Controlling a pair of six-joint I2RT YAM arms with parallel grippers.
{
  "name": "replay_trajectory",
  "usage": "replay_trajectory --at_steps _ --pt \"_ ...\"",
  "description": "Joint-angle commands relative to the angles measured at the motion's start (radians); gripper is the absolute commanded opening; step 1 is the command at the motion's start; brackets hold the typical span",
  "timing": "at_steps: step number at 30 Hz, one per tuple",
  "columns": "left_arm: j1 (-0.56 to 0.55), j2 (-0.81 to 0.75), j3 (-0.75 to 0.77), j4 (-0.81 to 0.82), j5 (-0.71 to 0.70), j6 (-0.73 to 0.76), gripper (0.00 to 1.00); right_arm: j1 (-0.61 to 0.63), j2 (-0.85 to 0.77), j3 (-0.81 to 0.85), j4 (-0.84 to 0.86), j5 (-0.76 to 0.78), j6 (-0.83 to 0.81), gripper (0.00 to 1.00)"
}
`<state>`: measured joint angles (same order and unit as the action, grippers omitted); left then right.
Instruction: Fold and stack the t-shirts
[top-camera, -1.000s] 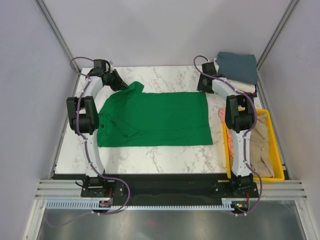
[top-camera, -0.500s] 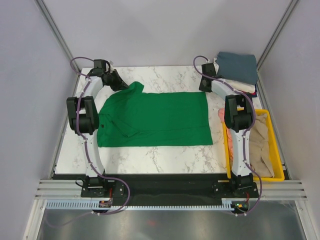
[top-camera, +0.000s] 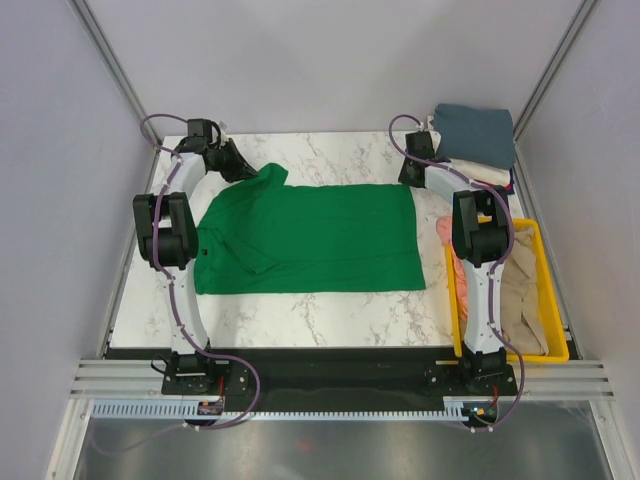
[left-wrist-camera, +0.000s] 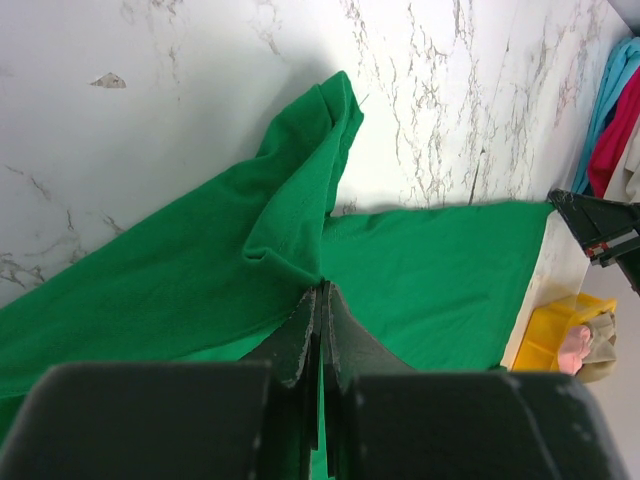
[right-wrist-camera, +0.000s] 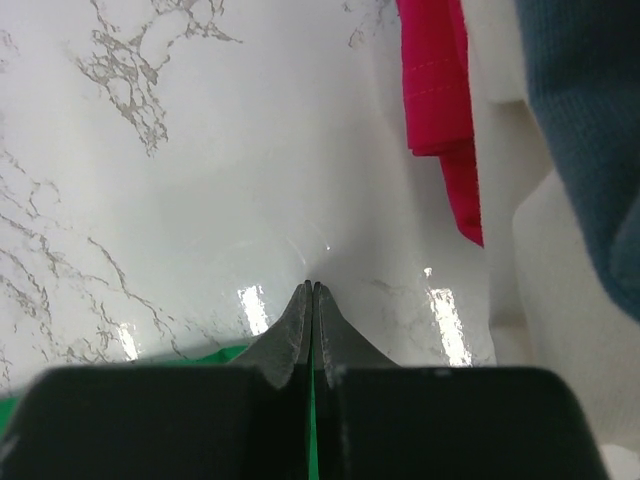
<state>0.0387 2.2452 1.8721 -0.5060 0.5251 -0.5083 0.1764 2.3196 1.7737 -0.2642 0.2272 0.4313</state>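
Note:
A bright green t-shirt lies spread flat on the marble table, collar to the left. My left gripper is shut on its far left sleeve; in the left wrist view the green cloth bunches into a ridge at the closed tips. My right gripper sits at the shirt's far right corner. Its tips are shut, with a green sliver between the fingers and green cloth just beside them. Folded t-shirts are stacked at the back right, slate blue on top.
The stack shows white, red and blue layers close to the right gripper. A yellow bin at the right edge holds a salmon pink shirt and a beige one. Grey walls enclose the table.
The right gripper's fingers have closed at the shirt's far right corner, and the right wrist shifted slightly. The left arm and the shirt have not moved.

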Motion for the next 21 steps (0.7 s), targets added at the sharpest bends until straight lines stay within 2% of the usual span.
replay_trajectory --at_steps 1,13,14,15,16,18,21 --pt "-0.002 -0.058 0.001 0.014 0.018 -0.012 0.02 0.005 -0.017 -0.033 -0.067 -0.031 0.007 0.0" --pt "0.0 -0.065 -0.001 0.015 0.021 -0.01 0.02 0.005 -0.117 -0.042 -0.063 -0.029 -0.009 0.0" --pt "-0.002 -0.065 -0.001 0.015 0.021 -0.01 0.02 0.005 -0.12 -0.045 -0.066 -0.032 -0.011 0.07" --pt "-0.002 -0.067 -0.001 0.015 0.021 -0.01 0.02 0.005 -0.124 -0.046 -0.066 -0.028 -0.012 0.41" --pt "-0.002 -0.067 -0.001 0.015 0.021 -0.01 0.02 0.005 -0.126 -0.046 -0.069 -0.023 -0.012 0.52" --pt "0.0 -0.065 -0.002 0.015 0.023 -0.01 0.02 0.005 -0.126 -0.051 -0.07 -0.017 -0.012 0.62" --pt "-0.002 -0.067 -0.002 0.015 0.024 -0.012 0.02 0.005 -0.123 -0.059 -0.072 -0.017 -0.014 0.63"
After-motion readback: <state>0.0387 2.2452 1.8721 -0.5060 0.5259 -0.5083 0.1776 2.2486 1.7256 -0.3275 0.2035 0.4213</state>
